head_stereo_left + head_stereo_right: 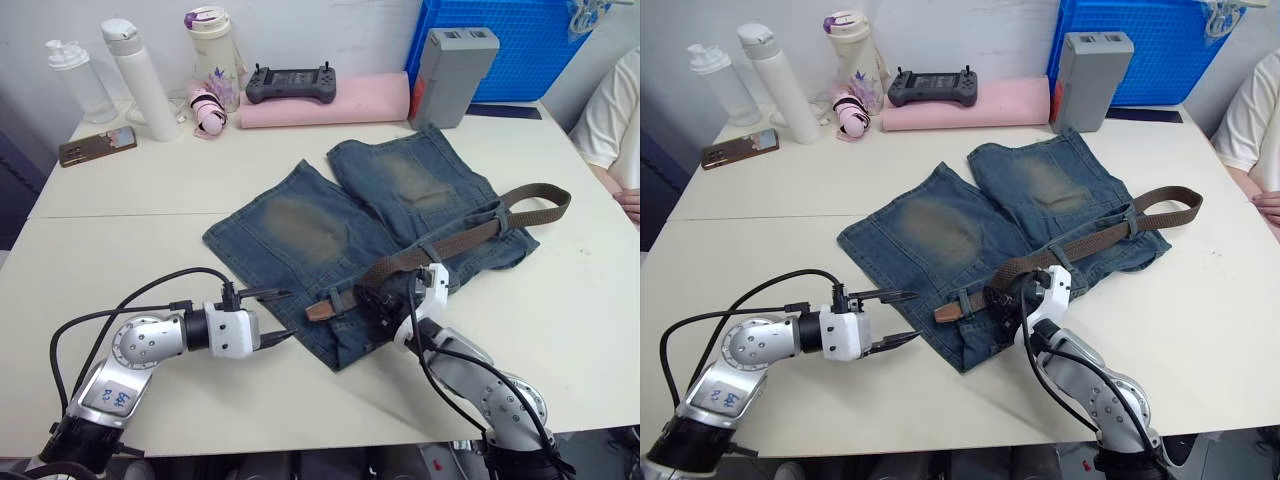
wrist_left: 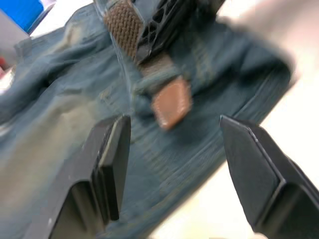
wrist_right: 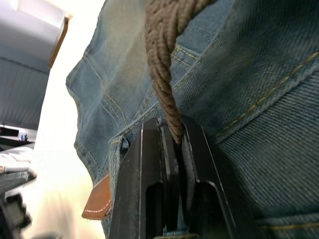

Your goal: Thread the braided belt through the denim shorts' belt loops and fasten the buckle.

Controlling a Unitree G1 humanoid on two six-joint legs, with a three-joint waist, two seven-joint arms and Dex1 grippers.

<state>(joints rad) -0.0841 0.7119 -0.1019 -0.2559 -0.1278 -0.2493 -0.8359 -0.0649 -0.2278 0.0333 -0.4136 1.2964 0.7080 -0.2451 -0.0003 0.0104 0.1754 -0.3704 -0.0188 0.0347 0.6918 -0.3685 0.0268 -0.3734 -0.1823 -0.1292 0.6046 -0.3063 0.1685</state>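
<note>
Look at the braided belt first. It lies along the waistband of the denim shorts, which are spread flat on the white table. The belt's long line runs slanting: from its flat tan tip near your left arm, up and away to a folded loop that sticks out past the far side of the shorts. You can't make out the buckle from here. The belt passes under at least one of the belt loops near the middle, and another small loop sits right by the tip.

Your right gripper is pinching the belt. Its two fingers are closed tight on the woven strap, a little way back from the tip, and the strap stands up out of the jaws.

Your left gripper is partly open and holds nothing. It sits low by the near edge of the shorts, and its fingers point toward the tip. In the left wrist view the tip lies just ahead of the open fingers, in line with the gap between them.

So the left arm is the nearer one to the tip. The next move looks like this: go straight forward with the left gripper, close on the tan tip, and pull it along the belt's own line. Take care, because the denim near the tip could bunch up.
</note>
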